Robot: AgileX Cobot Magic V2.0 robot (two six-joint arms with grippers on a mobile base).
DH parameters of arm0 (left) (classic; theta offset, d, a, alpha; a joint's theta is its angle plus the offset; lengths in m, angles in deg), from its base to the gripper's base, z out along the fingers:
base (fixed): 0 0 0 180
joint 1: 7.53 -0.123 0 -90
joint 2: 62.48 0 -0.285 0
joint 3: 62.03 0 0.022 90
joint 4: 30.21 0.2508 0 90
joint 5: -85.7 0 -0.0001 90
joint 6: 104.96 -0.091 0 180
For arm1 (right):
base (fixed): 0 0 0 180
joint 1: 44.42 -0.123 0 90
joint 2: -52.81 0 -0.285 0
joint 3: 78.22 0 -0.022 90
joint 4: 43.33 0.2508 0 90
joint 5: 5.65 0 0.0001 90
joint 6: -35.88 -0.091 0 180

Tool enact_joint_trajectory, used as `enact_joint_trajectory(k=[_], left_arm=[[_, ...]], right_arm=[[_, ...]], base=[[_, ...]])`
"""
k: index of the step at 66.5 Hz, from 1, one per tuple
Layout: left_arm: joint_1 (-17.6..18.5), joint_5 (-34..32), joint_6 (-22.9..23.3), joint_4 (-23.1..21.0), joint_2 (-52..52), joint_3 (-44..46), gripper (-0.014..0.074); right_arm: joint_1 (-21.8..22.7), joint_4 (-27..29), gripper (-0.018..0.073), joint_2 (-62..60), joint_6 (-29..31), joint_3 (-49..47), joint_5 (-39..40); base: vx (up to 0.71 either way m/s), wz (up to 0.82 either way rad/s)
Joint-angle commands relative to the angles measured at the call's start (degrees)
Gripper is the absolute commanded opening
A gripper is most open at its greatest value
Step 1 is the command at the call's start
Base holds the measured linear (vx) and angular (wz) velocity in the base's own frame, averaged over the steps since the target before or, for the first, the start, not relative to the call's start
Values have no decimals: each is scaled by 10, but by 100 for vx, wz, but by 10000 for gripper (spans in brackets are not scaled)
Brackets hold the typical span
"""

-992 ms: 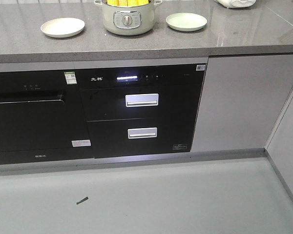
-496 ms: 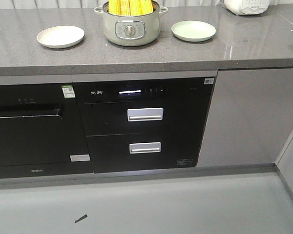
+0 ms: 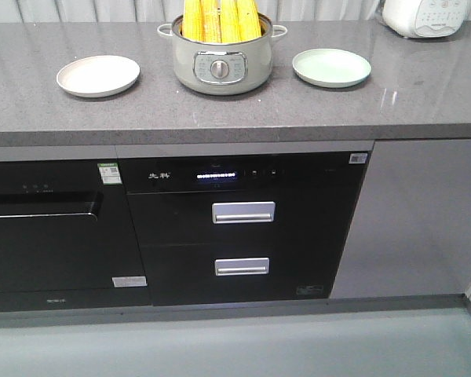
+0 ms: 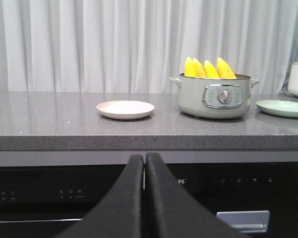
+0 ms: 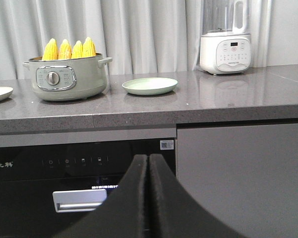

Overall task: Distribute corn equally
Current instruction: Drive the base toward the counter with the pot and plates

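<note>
Corn (image 3: 220,20) standing on end in a pot, far beyond both grippers.

Nearest the wrist cameras: left gripper (image 4: 144,161), black fingers pressed flat against each other, closed on themselves. Right gripper (image 5: 148,159) the same, fingers meeting along one thin seam. Both held a little above the height of the countertop.

Next out, in the front view: grey floor (image 3: 220,349), then a black built-in appliance (image 3: 314,228) with two drawers, upper silver handle (image 3: 243,212) over lower silver handle (image 3: 242,267), and a lit display strip (image 3: 217,177) above them. Beside it on the left, another black appliance front (image 3: 55,228); on the right, a plain grey cabinet door (image 3: 424,220).

Above these, a speckled grey countertop (image 3: 220,118). On it, left to right and well apart: cream plate (image 3: 98,75), pale green electric pot (image 3: 255,67) with a round dial (image 3: 220,69) and side handles, pale green plate (image 3: 331,67). Bright yellow cobs packed upright inside the pot, pointed ends rising above the rim; four tips counted from each wrist view.

Farther right, at the back of the counter, a white blender-type appliance (image 5: 225,47) with a button panel. Behind everything, a pleated pale curtain (image 4: 89,44).
</note>
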Motion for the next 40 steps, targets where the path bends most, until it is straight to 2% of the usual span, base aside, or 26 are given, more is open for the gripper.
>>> enact_joint_trajectory(k=[1,40], left_arm=[[0,-46,1,-2,10,-8,-6],[0,-46,1,-2,10,-8,-6]], right_arm=[[2,-3,-10,-2,0,4,46],[2,-3,-10,-2,0,4,46]], base=[[23,4],[23,2]])
